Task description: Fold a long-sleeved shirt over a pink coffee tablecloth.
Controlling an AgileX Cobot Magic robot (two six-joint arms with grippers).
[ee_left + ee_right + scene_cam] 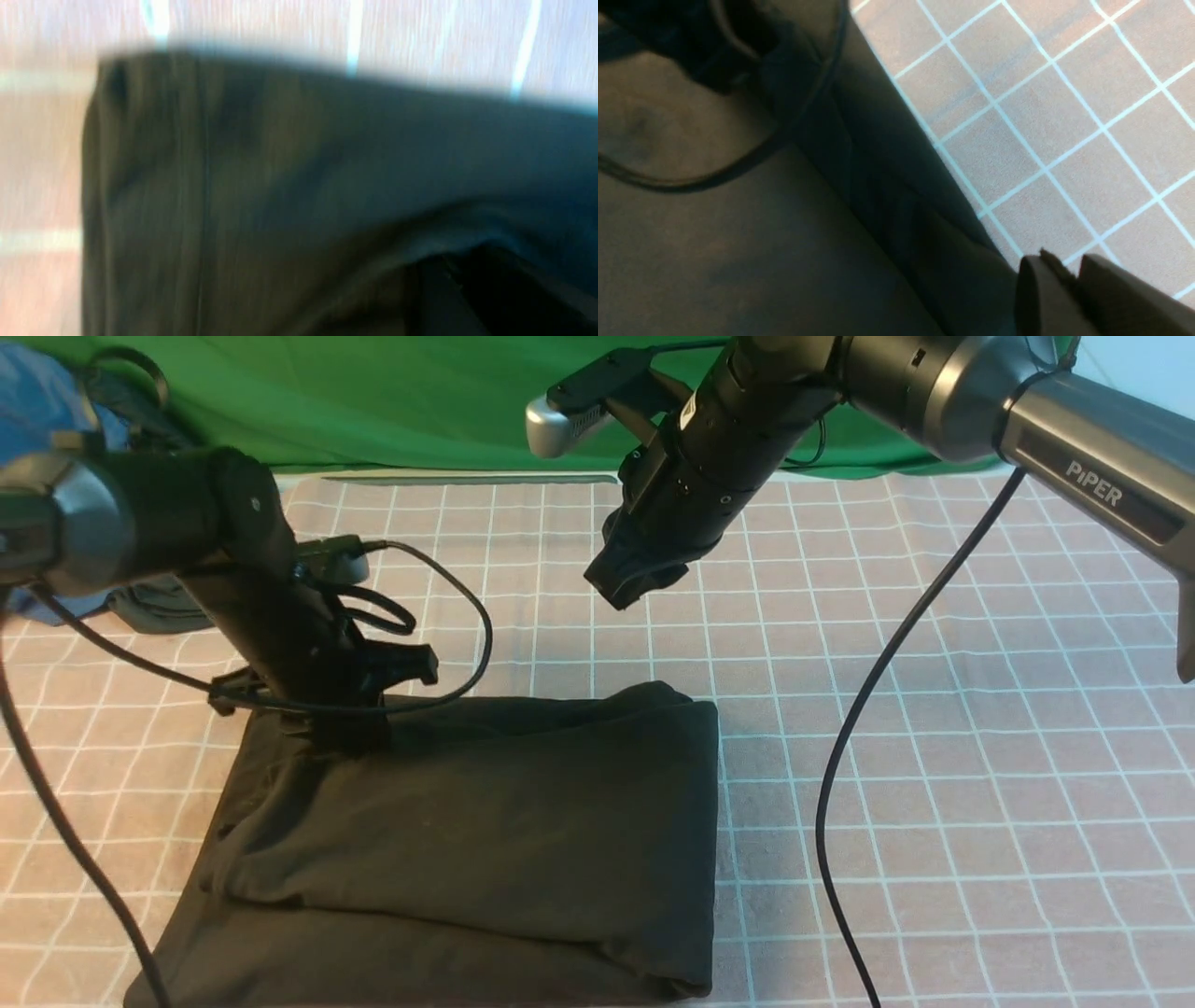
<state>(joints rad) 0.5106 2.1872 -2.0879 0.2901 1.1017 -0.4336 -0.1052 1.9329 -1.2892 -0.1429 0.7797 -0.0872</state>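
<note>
Pink gridded tablecloth [934, 728] under everything, green cloth [392, 401] behind. Left gripper [341, 733] is down at the far edge of the folded black shirt [523, 821], fingertips buried, can't tell if gripping; right gripper [635, 583] hovers beyond that edge, jaws nearly together. Risk: left arm's looped cable [481, 653] dips near the shirt, could snag and drag the fold.

- Both arms [271, 607] [677, 509] have matte black wrist sections and rounded black joints.
- Smooth silvery-grey metal cylinders and collars join the black parts.
- The right forearm tube [1097, 467] is grey metal, with a dark inset panel lettered "PIPER" in white.
- A silver, round-ended camera housing [557, 427] sits on a black bracket on the right wrist.
- Small screws dot the black right wrist.
- Thin black cables [845, 737] loop from both arms.
</note>
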